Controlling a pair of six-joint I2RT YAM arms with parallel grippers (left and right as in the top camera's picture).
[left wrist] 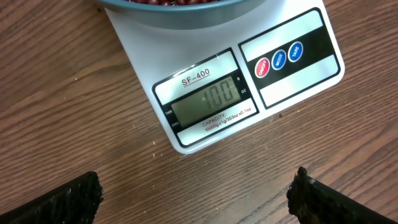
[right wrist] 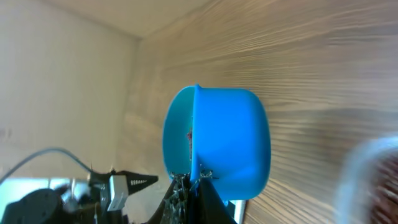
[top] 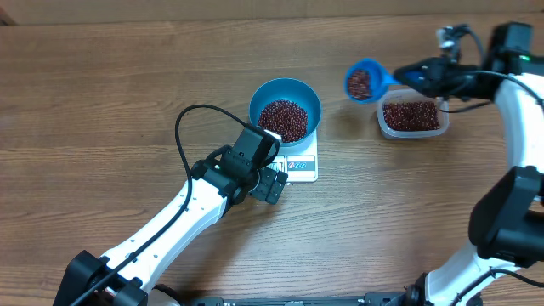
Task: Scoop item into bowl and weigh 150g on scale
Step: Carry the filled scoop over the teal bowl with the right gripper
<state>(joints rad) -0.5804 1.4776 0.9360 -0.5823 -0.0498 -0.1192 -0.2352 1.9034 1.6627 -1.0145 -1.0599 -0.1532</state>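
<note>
The bright blue bowl stands on the white scale, partly filled with dark red-brown beans. In the left wrist view the scale shows its lit display and the bowl's rim at the top edge. My left gripper hovers open over bare table just in front of the scale, holding nothing. My right gripper is shut on the handle of a small blue scoop that carries beans, held between the bowl and a clear tub. In the right wrist view the scoop fills the middle.
A clear plastic tub of beans sits at the right, below the right arm. The left arm stretches diagonally from the bottom left toward the scale. The wooden table lies bare at the left.
</note>
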